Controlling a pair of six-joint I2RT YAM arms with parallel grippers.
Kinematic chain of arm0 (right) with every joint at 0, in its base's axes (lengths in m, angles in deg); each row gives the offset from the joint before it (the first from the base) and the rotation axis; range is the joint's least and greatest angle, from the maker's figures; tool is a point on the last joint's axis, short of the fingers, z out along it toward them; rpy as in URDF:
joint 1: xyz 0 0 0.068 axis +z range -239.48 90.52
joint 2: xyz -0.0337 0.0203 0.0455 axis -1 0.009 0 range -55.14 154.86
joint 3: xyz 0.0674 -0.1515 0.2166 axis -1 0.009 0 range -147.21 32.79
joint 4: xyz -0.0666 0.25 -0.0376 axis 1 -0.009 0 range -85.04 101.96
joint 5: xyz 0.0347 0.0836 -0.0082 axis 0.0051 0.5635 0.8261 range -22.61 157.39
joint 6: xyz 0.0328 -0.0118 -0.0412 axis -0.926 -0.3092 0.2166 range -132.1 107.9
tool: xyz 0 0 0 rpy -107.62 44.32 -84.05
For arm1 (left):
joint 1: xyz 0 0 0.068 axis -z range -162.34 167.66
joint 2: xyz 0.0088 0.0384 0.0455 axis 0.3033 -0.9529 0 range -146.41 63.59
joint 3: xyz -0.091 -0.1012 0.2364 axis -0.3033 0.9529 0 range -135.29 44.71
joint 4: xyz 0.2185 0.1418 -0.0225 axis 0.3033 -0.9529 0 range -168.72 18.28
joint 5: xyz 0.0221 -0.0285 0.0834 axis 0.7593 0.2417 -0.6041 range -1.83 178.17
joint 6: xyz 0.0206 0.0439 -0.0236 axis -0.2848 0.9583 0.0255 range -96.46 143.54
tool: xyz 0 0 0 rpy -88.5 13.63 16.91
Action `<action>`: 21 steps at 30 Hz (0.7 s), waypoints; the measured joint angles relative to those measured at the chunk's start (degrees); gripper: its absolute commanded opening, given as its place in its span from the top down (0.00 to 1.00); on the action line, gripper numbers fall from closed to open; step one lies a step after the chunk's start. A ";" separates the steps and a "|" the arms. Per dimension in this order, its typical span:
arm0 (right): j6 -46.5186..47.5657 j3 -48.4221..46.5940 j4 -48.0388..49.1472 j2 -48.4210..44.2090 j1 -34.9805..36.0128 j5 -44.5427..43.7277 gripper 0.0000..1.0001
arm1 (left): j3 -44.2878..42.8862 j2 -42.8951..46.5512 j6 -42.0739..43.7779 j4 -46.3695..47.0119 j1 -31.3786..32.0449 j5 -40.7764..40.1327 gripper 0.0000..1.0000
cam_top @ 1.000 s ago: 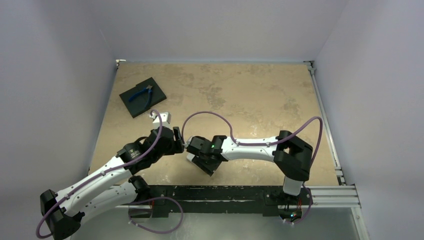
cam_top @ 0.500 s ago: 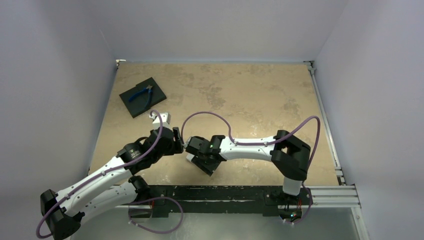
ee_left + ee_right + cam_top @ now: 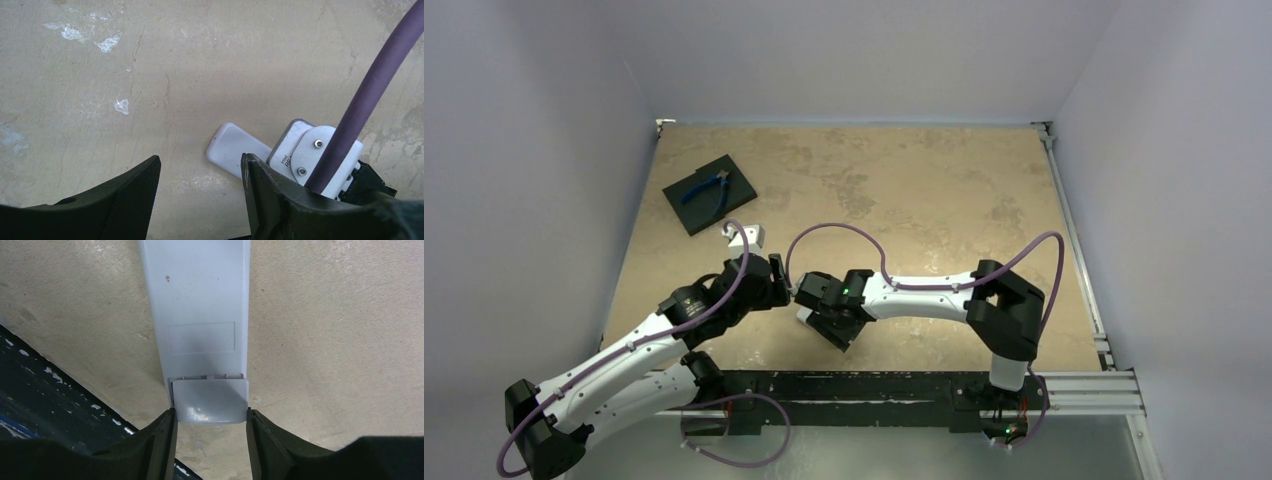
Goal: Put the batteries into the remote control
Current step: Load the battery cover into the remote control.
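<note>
Right jaws clasp remote control (image 3: pixel 202 335); camera (image 3: pixel 325 155) reads "intel".

Boxed in by plain, pale lavender-grey walls, a mottled beige, stone-patterned tabletop (image 3: pixel 924 190) fills the centre of the overhead view. The back wall (image 3: pixel 854 60) spans the top of the frame, with side walls at left (image 3: pixel 524 200) and right (image 3: pixel 1174 200). A silver aluminium rail (image 3: pixel 1079 265) runs down the table's right edge, and a scuffed black strip (image 3: pixel 874 385) borders its near edge at the bottom. The light is soft and even. White scuff marks (image 3: pixel 107 44) show up close.
</note>
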 measured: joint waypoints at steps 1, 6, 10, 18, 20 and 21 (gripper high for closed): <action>0.00 -0.02 -0.02 0.00 0.02 0.04 0.72 | 0.00 0.00 0.00 0.02 0.00 -0.02 0.39; 0.00 -0.04 -0.07 0.00 0.02 0.31 0.73 | 0.00 0.00 0.02 0.00 0.00 -0.02 0.39; 0.00 -0.04 -0.11 0.00 0.15 0.48 0.72 | 0.00 0.00 0.15 -0.02 0.00 0.00 0.39; -0.11 -0.07 -0.13 0.11 0.24 0.42 0.72 | 0.02 0.00 0.24 -0.09 0.00 -0.02 0.39; -0.15 -0.39 -0.28 0.50 0.24 0.31 0.72 | 0.02 0.00 0.50 -0.15 0.00 -0.09 0.39; -0.17 -0.61 -0.44 0.79 0.24 0.26 0.72 | 0.04 0.00 0.59 -0.26 -0.07 -0.15 0.39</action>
